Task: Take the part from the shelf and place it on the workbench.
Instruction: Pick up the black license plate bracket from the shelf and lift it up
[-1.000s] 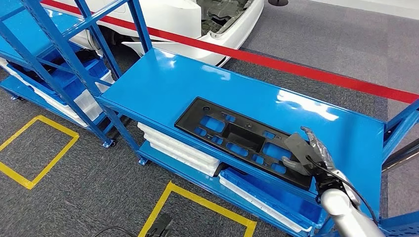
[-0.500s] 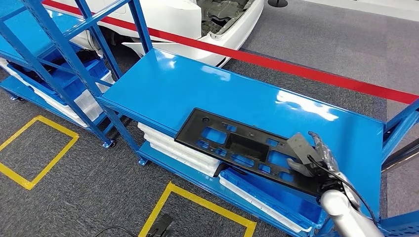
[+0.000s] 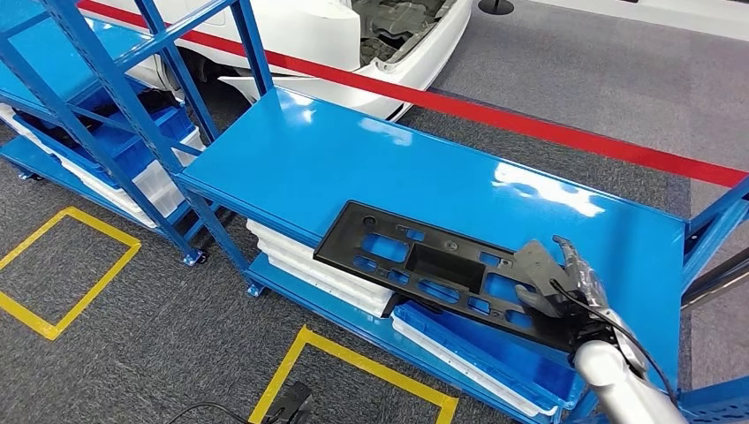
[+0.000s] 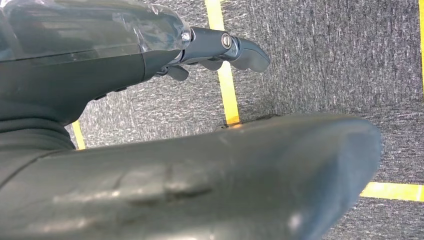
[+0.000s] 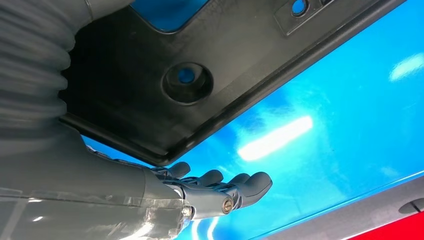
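The part [image 3: 433, 269] is matt black with cut-outs through which blue shows. The shelf [image 3: 309, 159] is glossy bright blue, as are its posts [image 3: 115, 88]. The bins [image 3: 477, 353] below are blue over white. The floor [image 3: 159, 327] is speckled grey carpet with yellow lines [image 3: 75, 265], and the barrier belt is red. The car [image 3: 353, 35] is white. The right hand [image 3: 565, 283] is grey and dark, the arm [image 3: 618, 384] silver.

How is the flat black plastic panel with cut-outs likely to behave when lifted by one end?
The flat black plastic panel is probably light, being thin and full of openings. Held at one end by the right hand, it looks stiff, not drooping. It may slide on the glossy blue shelf.
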`<state>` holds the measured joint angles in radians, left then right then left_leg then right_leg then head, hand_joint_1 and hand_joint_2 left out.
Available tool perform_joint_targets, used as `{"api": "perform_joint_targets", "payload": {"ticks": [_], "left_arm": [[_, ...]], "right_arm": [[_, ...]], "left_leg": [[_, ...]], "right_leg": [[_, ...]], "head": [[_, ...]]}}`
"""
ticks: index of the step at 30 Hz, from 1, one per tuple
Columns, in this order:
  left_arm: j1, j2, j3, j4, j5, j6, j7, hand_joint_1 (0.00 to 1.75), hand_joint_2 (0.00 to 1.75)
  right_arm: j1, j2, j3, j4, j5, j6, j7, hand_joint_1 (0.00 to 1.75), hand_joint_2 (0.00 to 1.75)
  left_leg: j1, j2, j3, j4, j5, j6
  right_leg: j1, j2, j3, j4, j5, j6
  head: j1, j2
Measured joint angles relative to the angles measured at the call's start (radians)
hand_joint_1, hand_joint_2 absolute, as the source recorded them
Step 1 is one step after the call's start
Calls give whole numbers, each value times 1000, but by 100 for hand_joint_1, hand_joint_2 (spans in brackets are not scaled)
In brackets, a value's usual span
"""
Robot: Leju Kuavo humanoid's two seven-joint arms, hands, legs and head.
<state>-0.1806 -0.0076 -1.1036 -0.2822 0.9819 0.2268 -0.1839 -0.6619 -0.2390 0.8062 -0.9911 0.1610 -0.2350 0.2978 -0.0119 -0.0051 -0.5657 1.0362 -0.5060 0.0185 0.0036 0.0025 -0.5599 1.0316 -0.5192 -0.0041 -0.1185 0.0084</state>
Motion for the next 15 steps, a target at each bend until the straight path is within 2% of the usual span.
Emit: {"api": "perform_joint_targets", "payload": {"ticks": [5,9,15], "left_arm": [[0,0,0,0,-5,0,0,0,0],[0,0,0,0,-6,0,0,0,0],[1,0,0,0,-6,0,-1,0,0]], "right_arm": [[0,-2,0,0,4,-10,5,3,175],[0,-4,-1,0,-1,-8,-1,175,175],[-1,-6,-1,0,-33,22,-33,175,175]], "left_leg": [[0,0,0,0,0,0],[0,0,0,0,0,0],[0,0,0,0,0,0]], "right_leg": [[0,0,0,0,0,0],[0,0,0,0,0,0],[0,0,1,0,0,0]], "head": [[0,0],[0,0],[0,0]]}}
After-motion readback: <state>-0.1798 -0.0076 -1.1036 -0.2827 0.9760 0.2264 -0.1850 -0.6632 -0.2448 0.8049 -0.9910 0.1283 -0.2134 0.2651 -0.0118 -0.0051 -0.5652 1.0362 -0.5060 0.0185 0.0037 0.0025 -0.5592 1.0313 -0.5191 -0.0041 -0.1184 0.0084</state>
